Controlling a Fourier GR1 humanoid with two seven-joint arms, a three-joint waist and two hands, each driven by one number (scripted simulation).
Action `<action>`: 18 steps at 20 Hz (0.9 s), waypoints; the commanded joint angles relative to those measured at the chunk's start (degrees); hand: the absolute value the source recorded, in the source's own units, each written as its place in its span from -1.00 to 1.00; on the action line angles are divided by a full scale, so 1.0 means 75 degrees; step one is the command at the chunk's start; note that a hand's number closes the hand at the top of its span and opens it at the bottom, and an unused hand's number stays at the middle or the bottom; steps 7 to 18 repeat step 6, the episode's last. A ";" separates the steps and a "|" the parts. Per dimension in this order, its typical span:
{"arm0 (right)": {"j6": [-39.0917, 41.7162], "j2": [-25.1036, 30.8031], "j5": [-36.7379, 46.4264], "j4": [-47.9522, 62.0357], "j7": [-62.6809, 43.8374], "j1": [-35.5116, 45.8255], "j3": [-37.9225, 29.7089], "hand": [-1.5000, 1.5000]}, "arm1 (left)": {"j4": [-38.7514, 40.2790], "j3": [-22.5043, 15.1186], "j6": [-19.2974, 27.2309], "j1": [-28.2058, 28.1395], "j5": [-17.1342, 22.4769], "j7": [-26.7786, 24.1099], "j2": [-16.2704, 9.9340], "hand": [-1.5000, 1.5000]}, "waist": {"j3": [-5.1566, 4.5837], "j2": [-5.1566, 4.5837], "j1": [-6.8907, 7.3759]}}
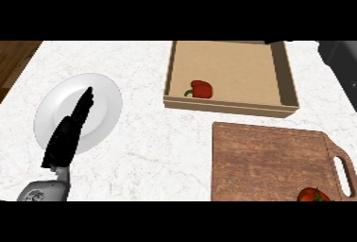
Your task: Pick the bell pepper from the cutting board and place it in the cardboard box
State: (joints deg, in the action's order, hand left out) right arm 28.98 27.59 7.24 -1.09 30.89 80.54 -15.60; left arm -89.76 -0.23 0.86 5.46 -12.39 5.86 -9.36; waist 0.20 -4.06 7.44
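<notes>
**Head view: pepper lies in the box, hands away**

Head view shows the red bell pepper (200,89) lying inside the cardboard box (288,80), near its front-left corner, stem toward the left wall. Nothing is touching it. Judged from that, the placing itself looks done; what remains, if anything, is only for the arms to settle.

In front of the box sits the wooden cutting board (268,160), bare across most of its face. At its lower right edge a second red thing (311,194) pokes into view; it may be another piece of produce, but too little of it shows to say.

Over on the left side, the left hand (68,132) rests with fingers straight, holding nothing, stretched over the white plate (105,90). Only a bit of what looks like the right hand shows at the top right edge, so its state cannot be told.
</notes>
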 commanded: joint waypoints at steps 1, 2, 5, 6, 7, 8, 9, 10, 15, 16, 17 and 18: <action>0.0496 0.0799 -0.0226 0.0020 -0.0156 -0.0137 -0.0227 -1.00 | -0.0047 -0.0028 -0.0099 0.0112 0.0075 0.0087 0.0006 0.00 | 0.0019 -0.0092 0.0067; 0.0538 0.0815 -0.0205 -0.0045 -0.0050 -0.0211 -0.0205 -1.00 | 0.0087 0.0000 -0.0044 0.0177 0.0029 -0.0005 0.0007 0.00 | 0.0017 -0.0135 0.0067; 0.0761 0.1118 -0.0177 -0.0144 -0.0030 -0.0301 -0.0180 -1.00 | -0.0097 -0.0172 -0.0033 0.0065 -0.0006 -0.0047 0.0128 0.00 | 0.0032 -0.0159 0.0221; 0.0683 0.1060 -0.0107 -0.0213 -0.0022 -0.0302 -0.0111 -1.00 | -0.0041 -0.0203 -0.0029 0.0075 -0.0028 -0.0082 0.0149 0.00 | 0.0026 -0.0175 0.0271; 0.0683 0.1060 -0.0107 -0.0213 -0.0022 -0.0302 -0.0111 -1.00 | -0.0041 -0.0203 -0.0029 0.0075 -0.0028 -0.0082 0.0149 0.00 | 0.0026 -0.0175 0.0271; 0.0683 0.1060 -0.0107 -0.0213 -0.0022 -0.0302 -0.0111 -1.00 | -0.0041 -0.0203 -0.0029 0.0075 -0.0028 -0.0082 0.0149 0.00 | 0.0026 -0.0175 0.0271; 0.0683 0.1060 -0.0107 -0.0213 -0.0022 -0.0302 -0.0111 -1.00 | -0.0041 -0.0203 -0.0029 0.0075 -0.0028 -0.0082 0.0149 0.00 | 0.0026 -0.0175 0.0271; 0.0683 0.1060 -0.0107 -0.0213 -0.0022 -0.0302 -0.0111 -1.00 | -0.0041 -0.0203 -0.0029 0.0075 -0.0028 -0.0082 0.0149 0.00 | 0.0026 -0.0175 0.0271; 0.0683 0.1060 -0.0107 -0.0213 -0.0022 -0.0302 -0.0111 -1.00 | -0.0041 -0.0203 -0.0029 0.0075 -0.0028 -0.0082 0.0149 0.00 | 0.0026 -0.0175 0.0271; 0.0683 0.1060 -0.0107 -0.0213 -0.0022 -0.0302 -0.0111 -1.00 | -0.0041 -0.0203 -0.0029 0.0075 -0.0028 -0.0082 0.0149 0.00 | 0.0026 -0.0175 0.0271; 0.0683 0.1060 -0.0107 -0.0213 -0.0022 -0.0302 -0.0111 -1.00 | -0.0041 -0.0203 -0.0029 0.0075 -0.0028 -0.0082 0.0149 0.00 | 0.0026 -0.0175 0.0271; 0.0683 0.1060 -0.0107 -0.0213 -0.0022 -0.0302 -0.0111 -1.00 | -0.0041 -0.0203 -0.0029 0.0075 -0.0028 -0.0082 0.0149 0.00 | 0.0026 -0.0175 0.0271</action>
